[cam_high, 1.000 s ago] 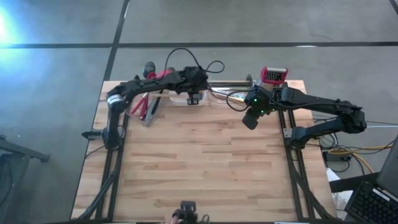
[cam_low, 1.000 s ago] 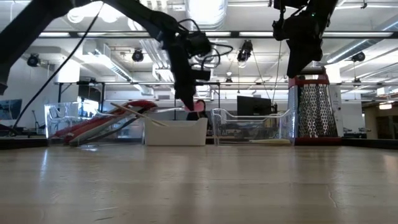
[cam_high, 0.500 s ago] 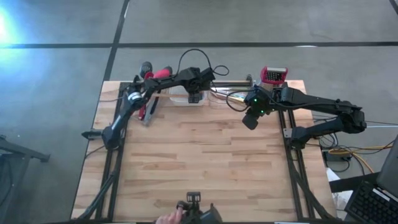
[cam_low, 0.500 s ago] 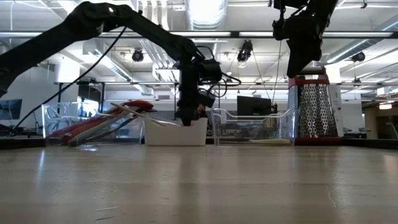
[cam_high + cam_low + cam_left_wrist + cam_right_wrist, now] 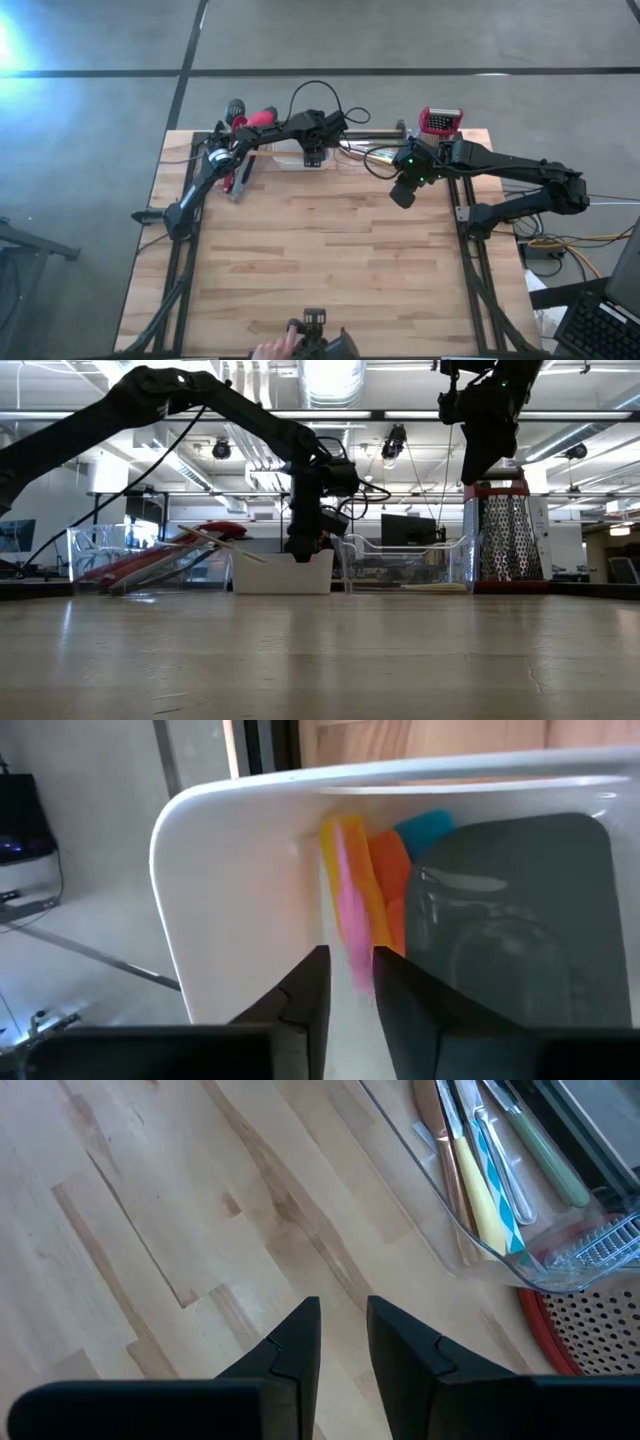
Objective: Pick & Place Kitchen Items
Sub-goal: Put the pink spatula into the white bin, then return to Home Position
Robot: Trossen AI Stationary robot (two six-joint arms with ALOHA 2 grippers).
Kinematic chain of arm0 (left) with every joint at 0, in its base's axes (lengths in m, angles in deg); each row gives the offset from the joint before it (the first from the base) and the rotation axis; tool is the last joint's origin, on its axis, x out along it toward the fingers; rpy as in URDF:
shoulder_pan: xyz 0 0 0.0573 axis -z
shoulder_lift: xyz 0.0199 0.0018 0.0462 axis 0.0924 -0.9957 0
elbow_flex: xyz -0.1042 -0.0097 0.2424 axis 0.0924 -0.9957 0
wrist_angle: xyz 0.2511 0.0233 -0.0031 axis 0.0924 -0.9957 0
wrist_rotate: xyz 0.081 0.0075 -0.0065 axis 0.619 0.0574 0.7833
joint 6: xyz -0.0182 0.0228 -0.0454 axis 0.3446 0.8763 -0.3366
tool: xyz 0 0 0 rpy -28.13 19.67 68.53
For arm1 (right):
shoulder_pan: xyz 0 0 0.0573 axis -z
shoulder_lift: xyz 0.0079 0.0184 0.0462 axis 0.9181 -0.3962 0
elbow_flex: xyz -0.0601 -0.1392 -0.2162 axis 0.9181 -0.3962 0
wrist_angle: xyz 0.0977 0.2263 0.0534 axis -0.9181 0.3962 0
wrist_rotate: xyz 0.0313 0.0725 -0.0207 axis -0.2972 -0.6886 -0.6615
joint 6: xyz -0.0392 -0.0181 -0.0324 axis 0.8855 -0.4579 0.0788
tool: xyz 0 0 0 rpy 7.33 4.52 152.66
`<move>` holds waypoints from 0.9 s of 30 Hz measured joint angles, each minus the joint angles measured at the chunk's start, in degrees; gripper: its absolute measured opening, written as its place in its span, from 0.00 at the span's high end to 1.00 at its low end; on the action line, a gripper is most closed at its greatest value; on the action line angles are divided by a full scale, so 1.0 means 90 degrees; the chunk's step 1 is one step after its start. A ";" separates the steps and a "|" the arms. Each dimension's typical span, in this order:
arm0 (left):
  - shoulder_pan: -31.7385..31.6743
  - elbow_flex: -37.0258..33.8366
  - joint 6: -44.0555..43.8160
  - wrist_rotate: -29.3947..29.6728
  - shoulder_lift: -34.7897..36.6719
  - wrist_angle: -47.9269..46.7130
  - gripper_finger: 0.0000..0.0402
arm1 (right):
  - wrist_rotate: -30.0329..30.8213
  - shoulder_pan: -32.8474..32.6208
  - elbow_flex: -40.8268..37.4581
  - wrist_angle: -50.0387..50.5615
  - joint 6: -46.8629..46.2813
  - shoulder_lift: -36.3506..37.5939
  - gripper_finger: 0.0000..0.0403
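Note:
My left gripper (image 5: 311, 158) (image 5: 303, 545) points down into the white tray (image 5: 283, 573) at the table's far edge and is slightly open around a pink block (image 5: 350, 910). Yellow (image 5: 329, 840), orange (image 5: 392, 870) and blue (image 5: 425, 823) blocks stand against the tray's wall (image 5: 200, 810). My right gripper (image 5: 402, 195) (image 5: 344, 1330) hangs slightly open and empty over bare wood, near a clear bin of pale-handled knives (image 5: 480, 1180). Red and black spoons and spatulas (image 5: 150, 560) lean in a clear bin (image 5: 235, 172) on the far left. My left gripper has the pink block (image 5: 352, 955) between its two parted fingers (image 5: 305, 990), coming from above and pointing down into the tray. The block stands upright beside the yellow and orange ones. Whether its lower end rests on the tray floor does not show.
The red-topped metal grater (image 5: 440, 121) (image 5: 508, 535) stands at the far right corner, just behind the knife bin (image 5: 405, 565). The middle and near wood of the table (image 5: 320, 270) is bare. A person's hand (image 5: 270, 350) shows at the near edge.
My left gripper has come down into the white tray, its arm stretching out over the left bin. The right arm has kept still.

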 joint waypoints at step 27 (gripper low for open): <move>0.2030 -0.3882 -0.2295 -0.3435 0.5186 0.2565 0.99 | -0.0704 -0.1431 -0.0903 -0.3817 0.1562 0.0323 0.98</move>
